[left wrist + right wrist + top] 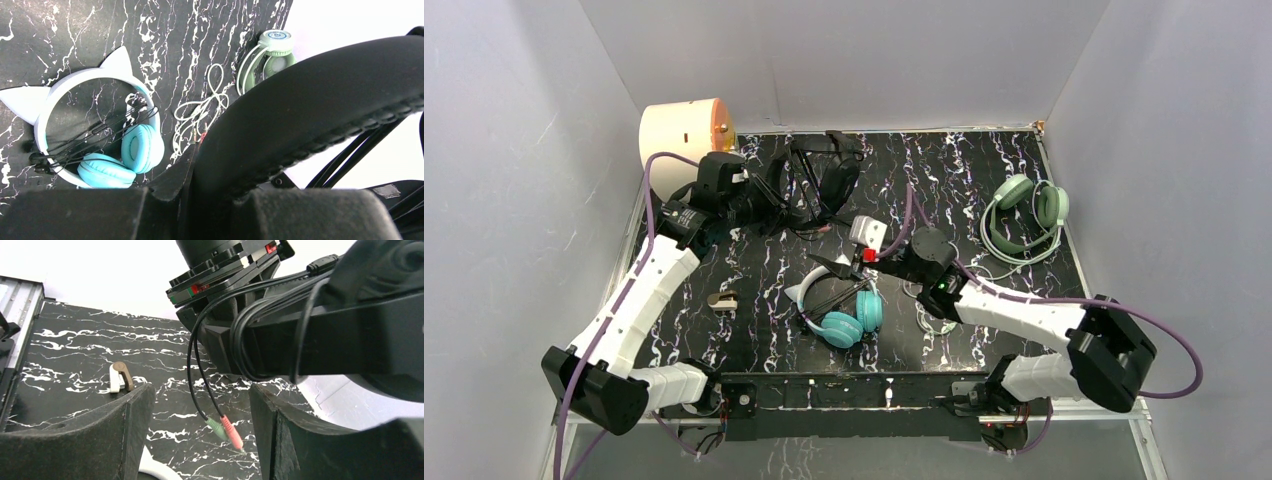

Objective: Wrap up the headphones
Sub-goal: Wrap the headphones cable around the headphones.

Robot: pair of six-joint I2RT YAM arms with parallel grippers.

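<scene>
The black headphones (pixel 824 180) hang above the table's back left, my left gripper (pixel 769 200) shut on their padded band (pixel 310 100). Their black cable is wound round the band (pixel 340 340). Its green and pink plugs (pixel 225 429) dangle between the open fingers of my right gripper (pixel 200 435), touching neither. In the top view the right gripper (pixel 836 278) hovers mid-table over the teal headphones (pixel 849 318) with the white cat-ear band (pixel 45 100). The sage-green headphones (pixel 1024 210) lie at the back right, and their light cable (pixel 200 115) sprawls loose.
A cream cylinder (pixel 682 130) stands at the back left corner. A small brown and white clip (pixel 722 300) lies left of the teal headset. White walls close in the marbled black table (pixel 754 340) on three sides.
</scene>
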